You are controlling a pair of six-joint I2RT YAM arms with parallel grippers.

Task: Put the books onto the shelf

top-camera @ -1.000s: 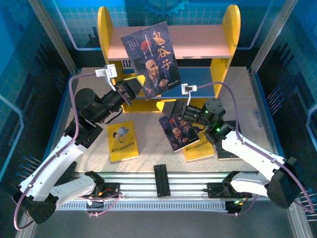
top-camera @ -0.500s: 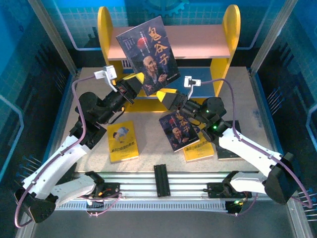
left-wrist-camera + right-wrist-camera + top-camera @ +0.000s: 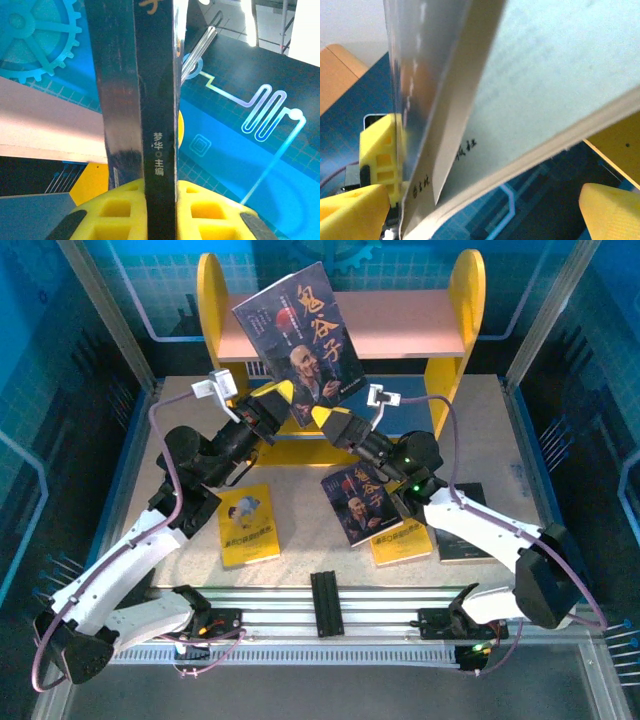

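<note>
The left gripper (image 3: 278, 398) pinched the dark portrait paperback (image 3: 300, 335) by the lower end of its spine, holding it raised before the pink upper board (image 3: 400, 325) of the shelf (image 3: 211, 300), while the right gripper (image 3: 325, 420) stood spread wide astride its bottom corner, apparently to take the book over

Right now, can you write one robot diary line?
left gripper: shut on dark book | right gripper: open, straddling its lower edge | dark book: raised before shelf

The raised book (image 3: 298, 340) is before the shelf (image 3: 405, 325), other books (image 3: 248, 525) nearer
</note>
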